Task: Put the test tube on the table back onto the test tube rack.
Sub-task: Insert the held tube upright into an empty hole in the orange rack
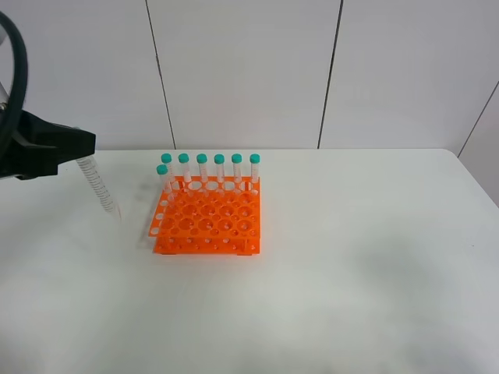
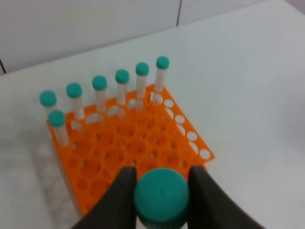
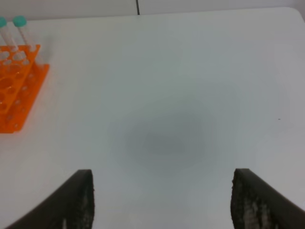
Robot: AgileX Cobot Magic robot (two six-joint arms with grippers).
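Left jaws are clamped on the test tube (image 2: 161, 196), and its teal cap fills the gap between my two dark fingers (image 2: 119, 202). On the high camera the tube (image 1: 100, 189) slants down out of those jaws, its conical tip lowest and leaning toward the rack. It hangs over the white surface (image 1: 351, 265), off to the side of the rack and not in any hole. The tip is well clear of the surface.

Just ahead of the left jaws sits the orange rack (image 2: 143, 148), flat on the surface and apart from the tube I hold. The holes nearest the jaws are unfilled. Along the rack's far edge stands a row of six tubes (image 2: 122, 88), upright with green caps up. A seventh tube (image 2: 57, 126) stands one row nearer to me, at the end of that line.

Right jaws are spread wide with nothing between them. They hang over bare surface (image 3: 162, 95). The rack (image 3: 16, 95) is well off to one side of them, with only its corner and two capped tubes (image 3: 21, 28) in sight.
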